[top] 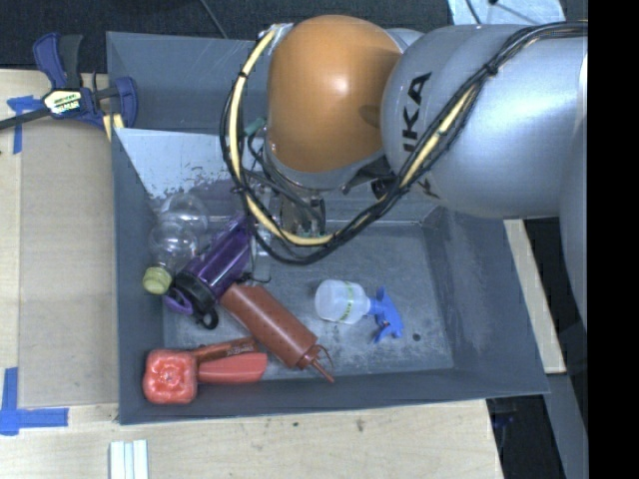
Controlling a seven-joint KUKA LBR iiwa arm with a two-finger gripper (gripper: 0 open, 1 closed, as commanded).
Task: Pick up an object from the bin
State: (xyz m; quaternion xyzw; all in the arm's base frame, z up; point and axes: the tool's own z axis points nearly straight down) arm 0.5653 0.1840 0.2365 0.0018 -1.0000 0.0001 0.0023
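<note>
Reaching into the bin (439, 287), gripper (264, 247) just beside the purple bottle (225, 259), brown bottle (275, 327) below, whether spread or pressed together cannot be told.

Even overhead light, soft glare on the orange cover (334, 88), shadow under it on the bin (449, 317) floor

The grey metal bin (424, 257) carried a few loose things on its floor, most of them toward its 8 o'clock side. A clear plastic bottle (176, 230) with a yellow-green cap (155, 280) lay at about 9 o'clock, and a purple thing (222, 257) lay against it. A brown-red squeeze bottle (272, 325) lay slantwise near 6 o'clock, its nozzle pointing toward 4 o'clock. At 7 o'clock sat a red pepper-shaped toy (168, 377), a red handle (232, 368) beside it. A small translucent spray bottle with a blue trigger head lay near 5 o'clock.
</note>
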